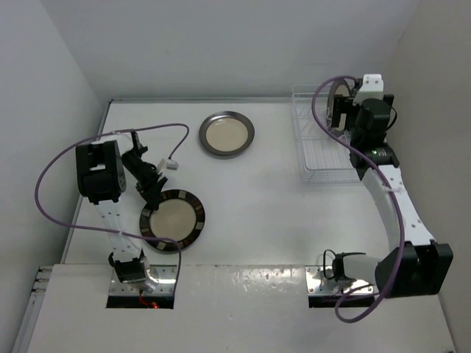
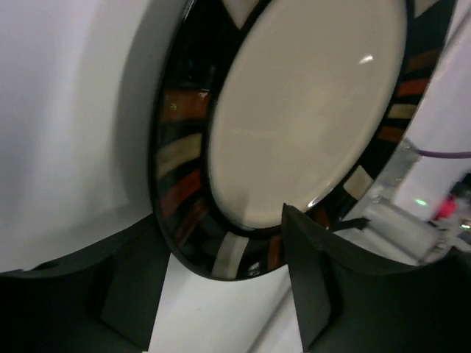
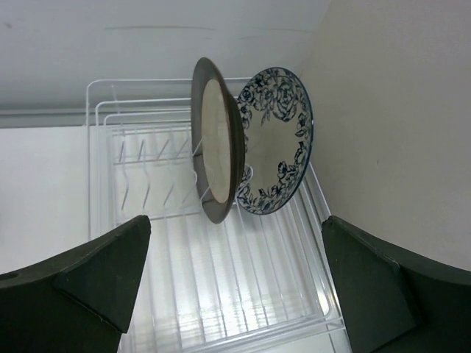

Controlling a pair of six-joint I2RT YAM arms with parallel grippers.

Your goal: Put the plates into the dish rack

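Note:
The cream plate with the dark striped rim [image 1: 173,219] lies flat on the table. My left gripper [image 1: 154,194] is open at its far-left edge. In the left wrist view the rim [image 2: 184,184] sits between the spread fingers, and the right finger [image 2: 316,287] overlaps it. A grey-rimmed plate [image 1: 227,134] lies flat at the back middle. The white wire dish rack [image 1: 318,151] stands at the back right. In the right wrist view a grey-rimmed plate [image 3: 217,151] and the floral plate [image 3: 278,143] stand upright in it. My right gripper [image 3: 235,287] is open and empty above the rack.
The rack [image 3: 221,279] sits close to the right wall [image 3: 397,110] and the back wall. Several tines [image 3: 147,158] stand free to the left of the two racked plates. A white wrist camera is mounted on the left arm.

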